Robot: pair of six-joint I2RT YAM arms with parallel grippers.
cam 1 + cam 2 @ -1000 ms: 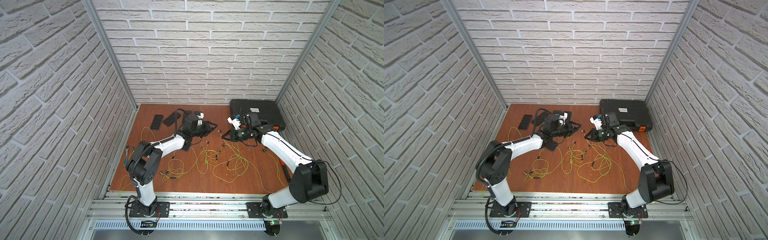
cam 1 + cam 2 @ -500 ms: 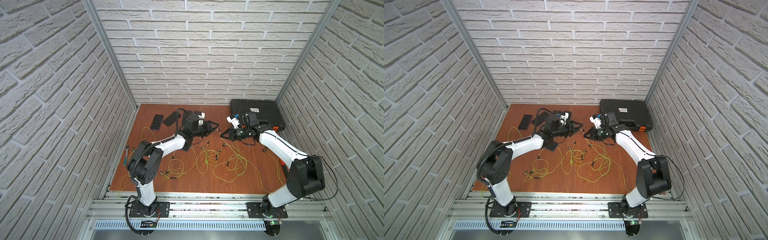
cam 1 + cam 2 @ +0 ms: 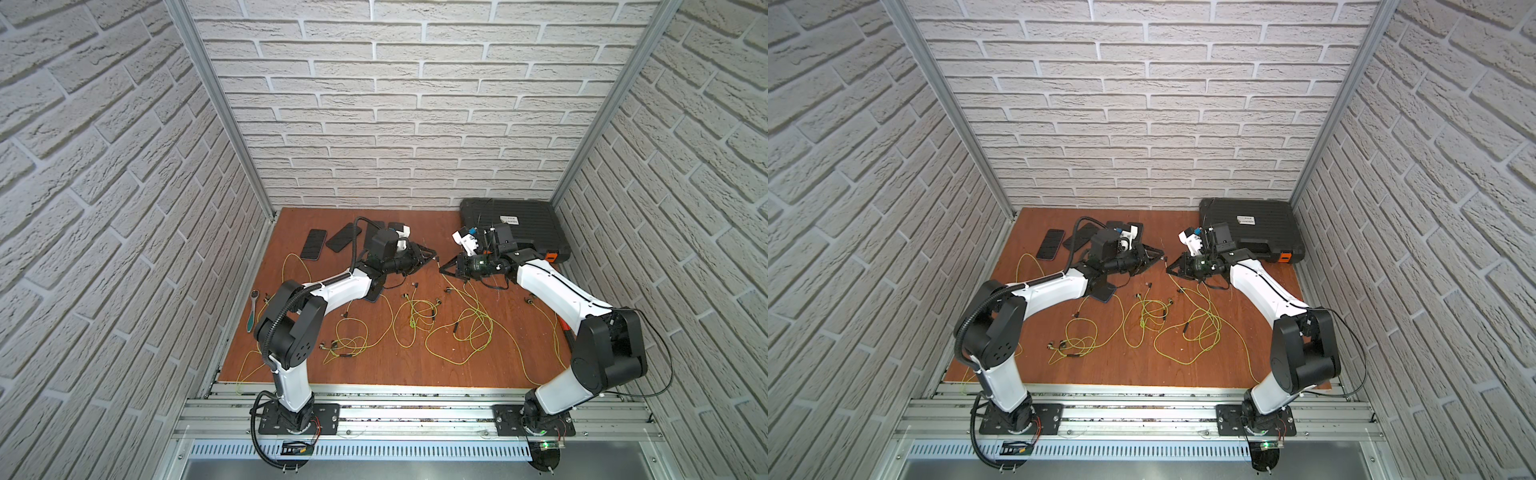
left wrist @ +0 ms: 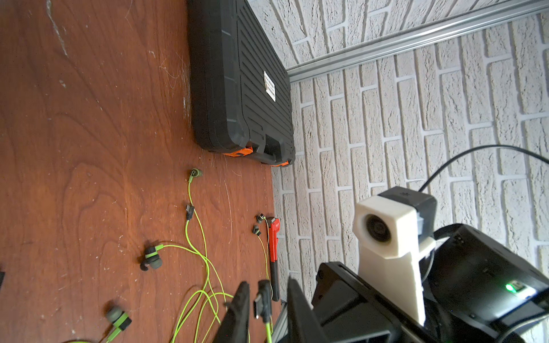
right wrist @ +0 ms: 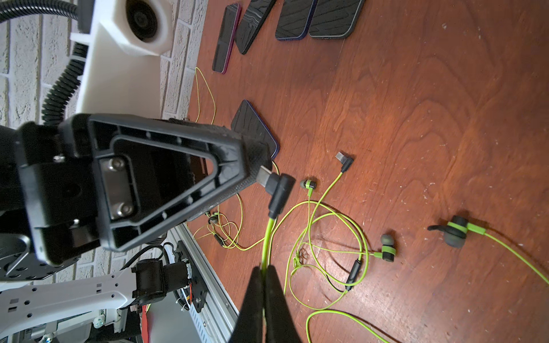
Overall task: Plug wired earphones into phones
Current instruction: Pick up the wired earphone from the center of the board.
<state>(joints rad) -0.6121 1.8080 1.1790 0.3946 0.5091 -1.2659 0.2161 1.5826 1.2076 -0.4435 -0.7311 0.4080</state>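
At back left of the surface point(image 3: 395, 370), four phones point(image 3: 313, 244) lie flat in a loose row. A fifth phone point(image 5: 255, 127) lies nearer the front, partly under the left arm. No plug is seated in any that I can see.

The left gripper point(image 4: 268, 283) has its jaws partly open, one either side of the plug point(image 5: 279, 190). A gap shows on each side, so nothing is gripped. The right gripper point(image 5: 263, 270) is closed tight on the cord point(image 5: 269, 237) just behind the plug, holding it clear of the surface with the metal tip toward the left gripper.

Judgement: the step in hand is a hand-over of the plug, right to left.
- Close the left jaws on the flat sides of the dark body, not on the metal tip, and leave the tip proud.
- Release the right only once that clamp is firm, or the plug will swing on its limp cord.
- For seating afterwards, the phone lies loose and will likely slide under a push, so brace its far end.

Materials, left to right:
- The ratchet point(image 3: 252, 311) at the left edge has a metal head and a green handle.
- The phones are thin glossy black slabs with rounded corners and coloured rims.
- The left gripper's fingers point(image 5: 231, 154) are black moulded plastic, with ribbed triangular frames and grained faces.
- The plug is L-shaped, with a matt rubbery body and a flat bright tip.
- The other wired earphones point(image 3: 413, 316) are thin yellow-green cords in slack tangles mid-surface, with soft-tipped dark earbuds point(image 5: 456, 234).
- The surface is scuffed red-brown wood grain.
- The case point(image 3: 534, 226) at back right is ribbed black plastic with orange latches.
- The pipe wrench point(image 4: 273, 237) is red and lies by the right wall.
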